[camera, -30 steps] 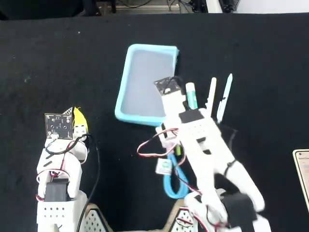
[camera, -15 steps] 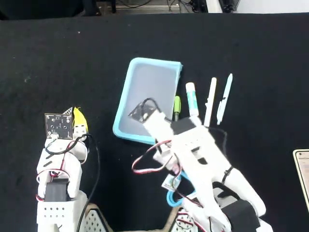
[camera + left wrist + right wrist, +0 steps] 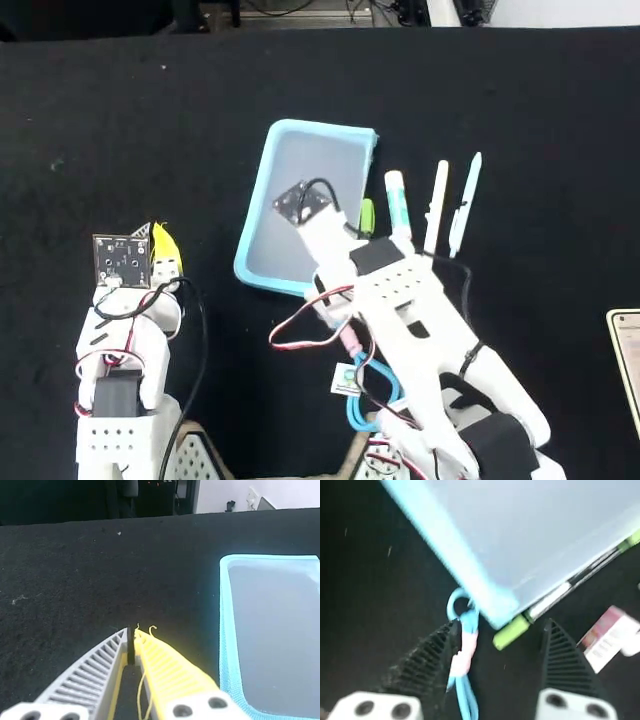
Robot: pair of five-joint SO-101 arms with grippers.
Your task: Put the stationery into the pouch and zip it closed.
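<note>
High view: the right arm [image 3: 420,330] reaches from the near right edge of the black table [image 3: 100,120] toward the far left, and its wrist ends above the near right part of the pouch [image 3: 290,160]. The pouch lies flat at the middle of the table. In the right wrist view the right gripper [image 3: 501,627] hangs over the pouch's near right corner, jaws wide apart and holding nothing. A green marker [image 3: 512,630] lies along the pouch's right edge, partly covered by it, with one end poking out between the two fingers. A blue strap [image 3: 462,630] trails from that corner toward the near side. Three pens [image 3: 437,205] lie side by side just right of the pouch. The left arm [image 3: 125,340] sits folded at the near left. The left gripper [image 3: 131,635] points to the far side, low over the table and left of the pouch, clear of it. Its grey and yellow jaws are pressed together, empty.
</note>
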